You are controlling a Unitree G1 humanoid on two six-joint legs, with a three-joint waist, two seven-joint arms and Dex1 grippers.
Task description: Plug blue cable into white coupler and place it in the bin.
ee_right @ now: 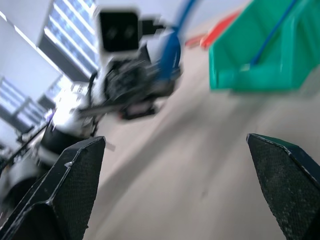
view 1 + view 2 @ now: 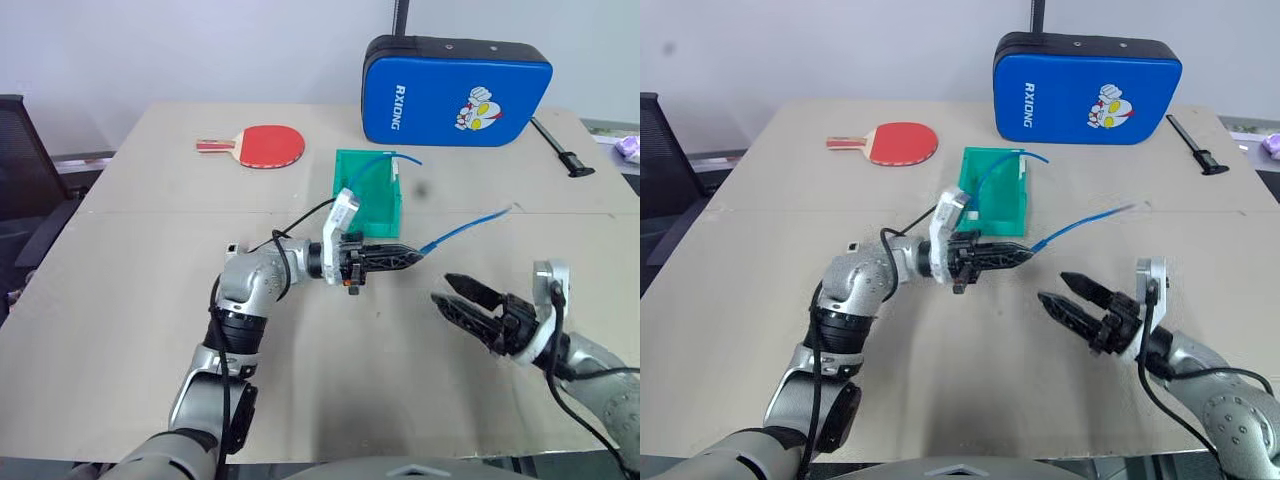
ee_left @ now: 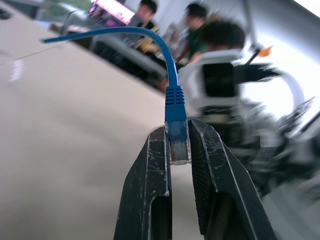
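Observation:
My left gripper (image 2: 418, 257) is shut on the clear plug (image 3: 178, 147) of the blue cable (image 2: 470, 227). It holds the plug above the table, just in front of the green bin (image 2: 378, 215). The rest of the cable trails off in the air toward the right. My right gripper (image 2: 440, 287) hovers open to the right of the left one, its fingers pointing at it, with nothing between them. In the right wrist view the bin (image 1: 260, 55) and the left gripper's held cable lie ahead of the spread fingers (image 1: 80, 170). The white coupler lies on the table beside my left wrist, left of the bin.
Another blue cable (image 2: 378, 162) arcs out of the bin. A red paddle (image 2: 268, 145) lies at the back left and a big blue padded case (image 2: 455, 90) at the back. A black tool (image 2: 565, 150) lies at the far right. A black chair (image 2: 25, 180) stands left of the table.

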